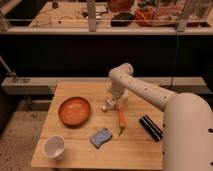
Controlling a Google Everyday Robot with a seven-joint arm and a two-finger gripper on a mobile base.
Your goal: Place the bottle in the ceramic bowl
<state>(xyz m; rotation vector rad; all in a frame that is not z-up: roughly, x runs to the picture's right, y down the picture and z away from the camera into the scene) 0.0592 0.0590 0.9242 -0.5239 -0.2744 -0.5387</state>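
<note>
The small white bottle (107,106) lies on the wooden table (75,145), just right of the orange-brown ceramic bowl (74,110). My gripper (114,102) is low over the table at the bottle's right end, touching or nearly touching it. The white arm reaches in from the lower right and hides part of the bottle. The bowl is empty and sits a short way left of the gripper.
An orange carrot (121,120) lies just below the gripper. A blue sponge (101,136) lies at the front middle, a white cup (54,146) at the front left and a black ribbed bar (150,127) at the right. A dark counter stands behind the table.
</note>
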